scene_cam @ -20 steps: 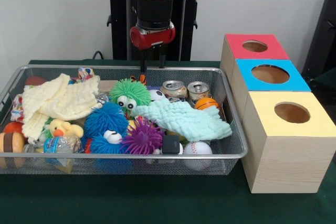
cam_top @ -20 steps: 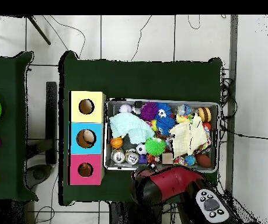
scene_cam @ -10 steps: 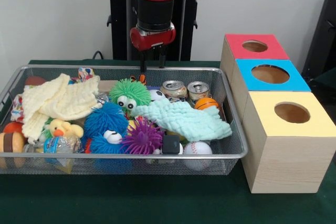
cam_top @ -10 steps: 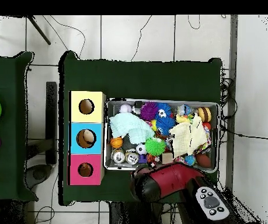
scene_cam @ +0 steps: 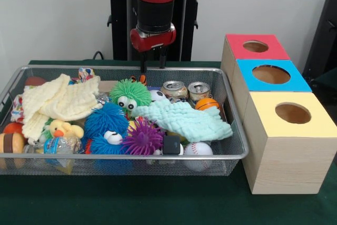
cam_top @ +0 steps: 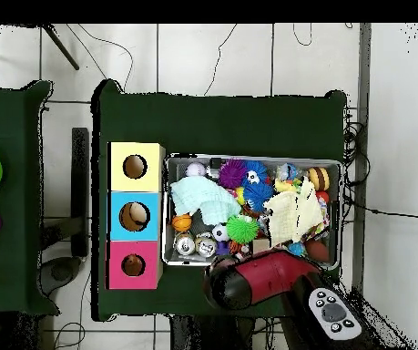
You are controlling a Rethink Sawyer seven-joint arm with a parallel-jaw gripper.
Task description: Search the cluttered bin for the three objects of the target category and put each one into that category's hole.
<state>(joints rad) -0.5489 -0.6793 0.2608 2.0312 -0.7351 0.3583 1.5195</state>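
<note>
Right now your gripper (scene_cam: 151,65) hangs empty, fingers slightly spread, above the bin's (scene_cam: 231,148) far rim; the cans (scene_cam: 186,90) sit just to your left, so lower straight onto one, avoiding the cloth (scene_cam: 187,119).

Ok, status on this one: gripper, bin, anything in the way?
Gripper open, empty, above wire mesh bin's far rim. Two silver cans exposed beside it. Mint-green cloth drapes over nearby clutter.

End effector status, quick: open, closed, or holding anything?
End effector: open and empty, its two fingers apart, hanging above the far rim of the wire bin.
</note>
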